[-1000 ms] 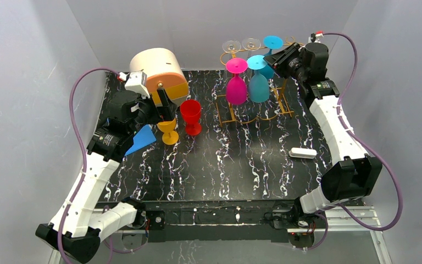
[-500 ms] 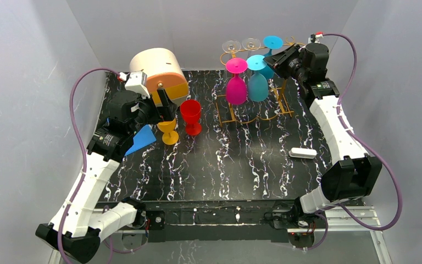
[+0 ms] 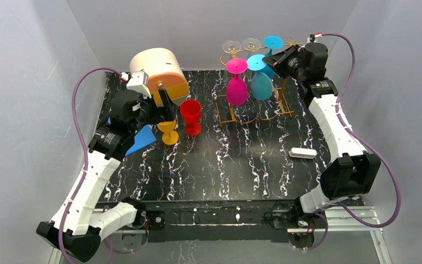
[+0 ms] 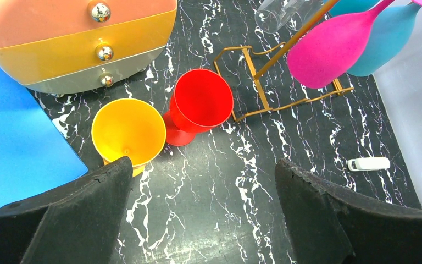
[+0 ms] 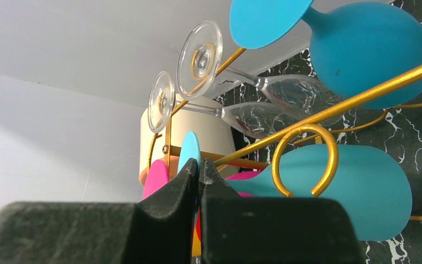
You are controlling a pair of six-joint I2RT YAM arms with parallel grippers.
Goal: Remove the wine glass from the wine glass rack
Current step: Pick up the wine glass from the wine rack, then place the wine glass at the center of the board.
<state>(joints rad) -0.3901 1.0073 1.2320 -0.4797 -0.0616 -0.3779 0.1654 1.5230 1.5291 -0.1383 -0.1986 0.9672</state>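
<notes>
- The right hand (image 5: 199,168) is up at the top of the tall golden-orange wire wine glass rack (image 5: 362,94), its two black fingers (image 5: 170,192) closed on the edge of the round foot of the front teal plastic wine glass (image 5: 329,192). The foot's rim is between them, so it looks like a pinch on that foot.
- That teal glass hangs bowl-down from a top rail on the rack's near right side, right beside one of the curled scroll ends.
- Next to it on the left hangs a magenta plastic wine glass (image 3: 236,88), also upside down.
- Behind them hang two clear wine glasses (image 5: 200,60) and a second teal wine glass (image 5: 368,49).
- The rack stands at the far right of the black white-veined marble counter (image 3: 225,165).
- The left hand (image 4: 203,165) is spread wide with nothing in it, above the counter's left side.
- Just ahead of it stand a yellow plastic goblet (image 4: 127,132) and a red plastic goblet (image 4: 203,99), upright and touching.
- Beyond those are a round drawer box with peach, yellow and grey bands (image 4: 77,33) and a flat blue sheet (image 4: 16,137).
- A small white bar (image 3: 303,153) lies by itself near the right arm.
</notes>
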